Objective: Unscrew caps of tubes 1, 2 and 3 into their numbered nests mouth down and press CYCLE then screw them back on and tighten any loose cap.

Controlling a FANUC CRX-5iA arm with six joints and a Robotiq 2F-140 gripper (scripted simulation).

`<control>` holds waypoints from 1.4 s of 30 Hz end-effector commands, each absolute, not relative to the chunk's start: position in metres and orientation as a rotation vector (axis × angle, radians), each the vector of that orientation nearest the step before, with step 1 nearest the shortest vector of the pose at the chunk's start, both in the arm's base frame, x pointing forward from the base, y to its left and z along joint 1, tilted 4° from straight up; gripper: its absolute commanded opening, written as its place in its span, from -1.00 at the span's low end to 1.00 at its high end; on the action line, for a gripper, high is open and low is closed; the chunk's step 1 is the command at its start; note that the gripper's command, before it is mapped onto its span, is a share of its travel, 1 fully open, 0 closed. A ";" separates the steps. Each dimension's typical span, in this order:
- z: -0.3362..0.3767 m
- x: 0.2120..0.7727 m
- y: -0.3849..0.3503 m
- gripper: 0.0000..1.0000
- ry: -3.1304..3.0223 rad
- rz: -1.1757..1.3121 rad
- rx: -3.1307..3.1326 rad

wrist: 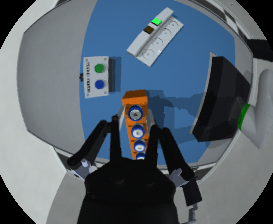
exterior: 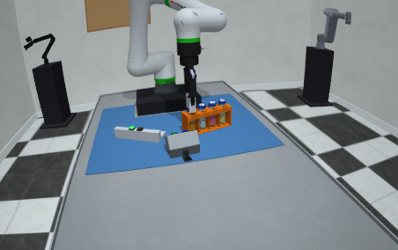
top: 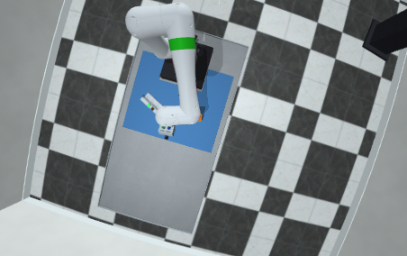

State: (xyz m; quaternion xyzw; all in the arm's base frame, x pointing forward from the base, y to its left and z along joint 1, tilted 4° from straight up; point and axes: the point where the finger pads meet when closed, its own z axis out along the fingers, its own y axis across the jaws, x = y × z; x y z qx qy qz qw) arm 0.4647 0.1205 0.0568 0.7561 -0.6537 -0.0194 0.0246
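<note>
Caps: four blue on orange rack (exterior: 206,120) | claw (exterior: 192,106) open, gripping nothing (over end tube) | keys: two

Lab automation cell, robot test room style. White six-joint arm (exterior: 153,53) on a black pedestal (exterior: 153,105) at the far end of a grey bench (exterior: 224,198) with a blue mat (exterior: 109,154). Orange tube rack (exterior: 207,120) with blue-capped sample tubes, small key desk (exterior: 182,143), lamp console (exterior: 137,133). Checkered floor (exterior: 364,145), bare walls, small robot arms on black pillars (exterior: 52,92) in the corners.
</note>
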 end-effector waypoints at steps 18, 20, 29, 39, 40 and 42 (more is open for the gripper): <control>0.093 0.467 0.121 -0.31 -2.022 -0.060 2.339; 0.099 0.467 0.121 -0.31 -2.022 -0.060 2.339; 0.101 0.496 0.103 -1.00 -1.912 -0.063 2.432; 0.089 0.539 0.075 -1.00 -1.912 -0.063 2.432; 0.089 0.539 0.075 -1.00 -1.912 -0.063 2.432; 0.084 0.544 0.071 -1.00 -1.912 -0.063 2.432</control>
